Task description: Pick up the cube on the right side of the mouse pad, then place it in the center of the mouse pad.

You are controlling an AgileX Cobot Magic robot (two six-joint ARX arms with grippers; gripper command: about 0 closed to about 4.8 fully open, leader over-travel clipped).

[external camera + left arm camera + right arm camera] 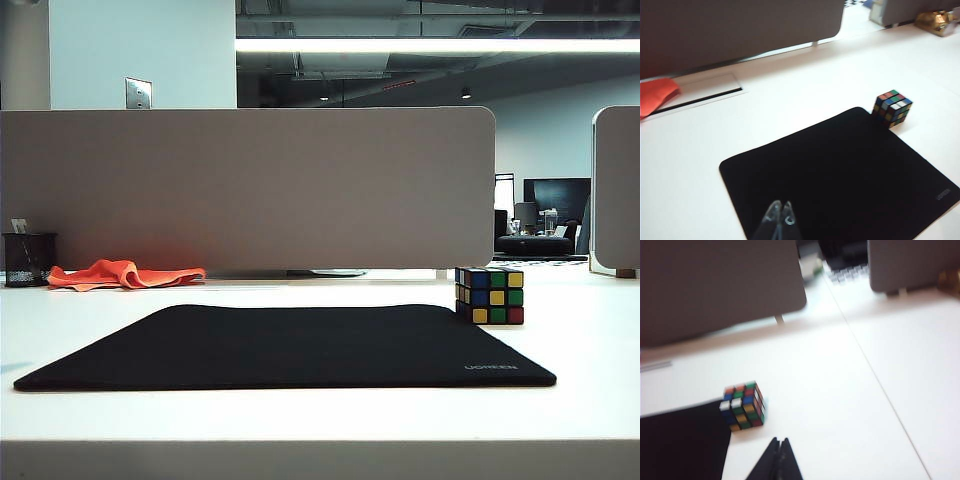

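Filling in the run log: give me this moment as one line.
cube: on table, at right far corner of mouse pad | pad centre: bare | left gripper: shut, empty, above pad | right gripper: shut, empty, near cube

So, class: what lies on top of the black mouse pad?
Nothing lies on the mouse pad; its surface shows bare. The cube stands on the white table at its far right corner. The shut left gripper hangs above it. What lies underneath is hidden.

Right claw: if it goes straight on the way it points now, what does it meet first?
Probably the bare white table. The right claw is shut and aims past the cube, which lies off to one side at the pad's corner. Depth is unclear, so the exact spot is uncertain.
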